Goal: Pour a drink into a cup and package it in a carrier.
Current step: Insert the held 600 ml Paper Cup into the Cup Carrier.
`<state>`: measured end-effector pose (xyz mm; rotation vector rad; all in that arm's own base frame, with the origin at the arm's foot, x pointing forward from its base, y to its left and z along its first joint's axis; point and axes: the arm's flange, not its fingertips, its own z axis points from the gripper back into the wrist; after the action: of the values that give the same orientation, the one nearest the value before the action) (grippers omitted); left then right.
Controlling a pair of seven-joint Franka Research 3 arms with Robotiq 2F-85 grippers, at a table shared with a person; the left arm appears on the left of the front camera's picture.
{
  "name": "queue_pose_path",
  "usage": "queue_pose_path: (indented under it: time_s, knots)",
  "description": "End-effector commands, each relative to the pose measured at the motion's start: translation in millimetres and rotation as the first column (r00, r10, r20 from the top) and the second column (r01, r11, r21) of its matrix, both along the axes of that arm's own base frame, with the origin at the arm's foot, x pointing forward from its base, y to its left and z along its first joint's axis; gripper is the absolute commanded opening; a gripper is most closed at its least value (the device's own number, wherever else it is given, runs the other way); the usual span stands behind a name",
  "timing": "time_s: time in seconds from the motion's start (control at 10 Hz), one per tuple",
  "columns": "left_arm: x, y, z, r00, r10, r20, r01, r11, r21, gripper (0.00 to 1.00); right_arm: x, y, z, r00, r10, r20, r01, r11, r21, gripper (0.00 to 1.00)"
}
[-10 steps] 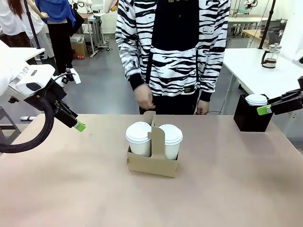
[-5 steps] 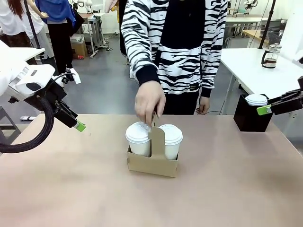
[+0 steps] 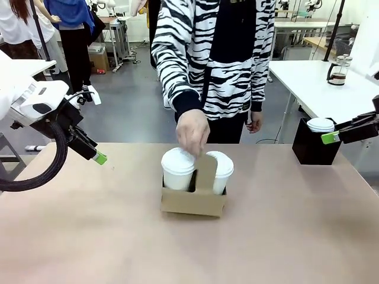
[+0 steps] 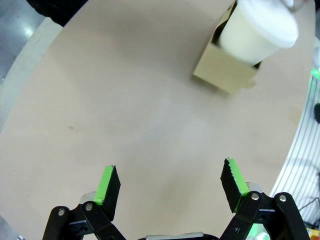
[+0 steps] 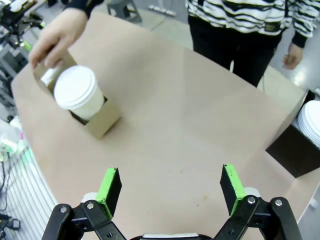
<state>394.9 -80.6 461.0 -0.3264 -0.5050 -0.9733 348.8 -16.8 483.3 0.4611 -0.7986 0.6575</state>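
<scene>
The tan table point(image 3: 106, 236) is matte and bare around its middle, where the carrier point(image 3: 193, 201) sits holding two lidded cups point(image 3: 178, 168) — the person's hand point(image 3: 192, 131) grips its centre handle from 12 o'clock. A black box point(image 3: 312, 148) with white lids stands at the table's 2 o'clock corner. The left gripper point(image 3: 100, 158) hangs at 9 o'clock, the right gripper point(image 3: 330, 138) at 3 o'clock — both sets of jaws spread wide, holding nothing. Behind lie grey floor and a white table carrying a glass pitcher point(image 3: 337, 71).

Left claw point(image 4: 169, 186) and right claw point(image 5: 171, 189) both agape, empty, well apart.
</scene>
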Motion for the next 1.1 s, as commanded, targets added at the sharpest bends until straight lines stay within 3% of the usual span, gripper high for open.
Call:
queue_pose_path:
  time_s: [0.0,1.0]
  knots:
    - [-0.1,1.2,0.5,1.0,-0.005,0.001,0.005,1.0,-0.015,1.0,-0.3,0.0,-1.7,1.0,-0.018,-0.018,0.018,1.0,-0.01,1.0]
    - [-0.1,1.2,0.5,1.0,-0.005,0.001,0.005,1.0,-0.015,1.0,-0.3,0.0,-1.7,1.0,-0.018,-0.018,0.018,1.0,-0.01,1.0]
